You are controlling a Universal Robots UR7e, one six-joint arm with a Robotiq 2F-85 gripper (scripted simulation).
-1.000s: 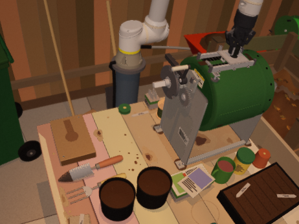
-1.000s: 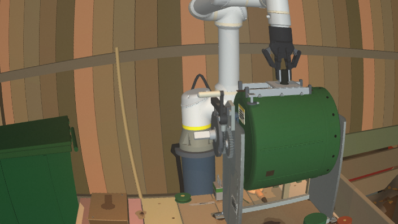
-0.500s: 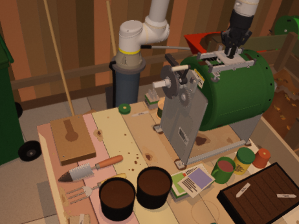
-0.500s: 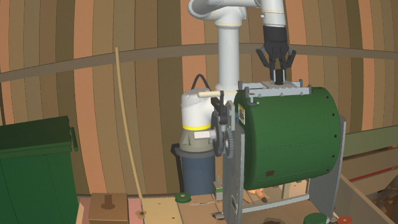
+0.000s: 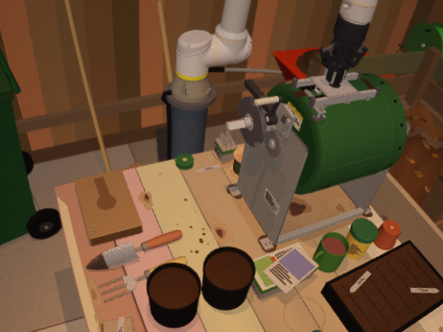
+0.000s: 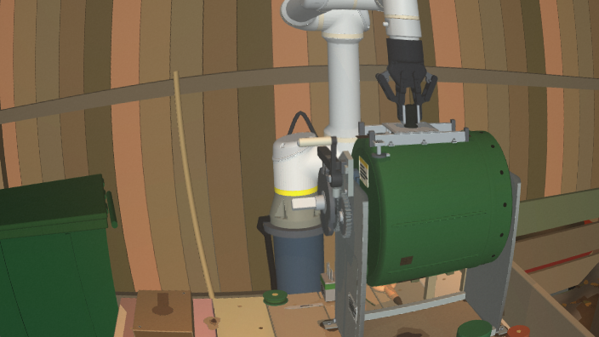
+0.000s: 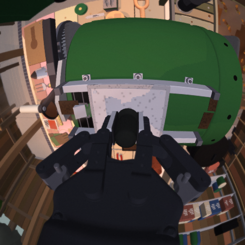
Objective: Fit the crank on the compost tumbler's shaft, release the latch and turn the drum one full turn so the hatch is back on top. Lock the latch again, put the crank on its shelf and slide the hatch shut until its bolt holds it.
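Observation:
On the bench's right side the green tumbler drum (image 5: 350, 139) (image 6: 434, 204) (image 7: 149, 49) sits in its grey frame, hatch side up. The grey hatch plate (image 7: 129, 102) (image 5: 335, 88) lies between two rails on top, with a dark opening showing at its crank-side end. The hatch's black knob (image 7: 125, 127) (image 6: 410, 115) is clamped in my gripper (image 7: 126, 124) (image 5: 334, 77) (image 6: 409, 115), which comes straight down on it. The crank (image 5: 263, 103) (image 6: 327, 149) with its pale handle is on the gear end of the drum, next to the gears (image 5: 261, 129). The crank shelf (image 5: 106, 204) lies empty on the bench's left.
Two black pots of soil (image 5: 172, 292) (image 5: 227, 276) stand at the bench's front edge. A trowel (image 5: 134, 249) and fork (image 5: 120, 283) lie to their left. Cups and tins (image 5: 359, 240) and a dark seed tray (image 5: 388, 288) crowd the right front corner. The arm's base (image 5: 192, 115) rises behind the gears.

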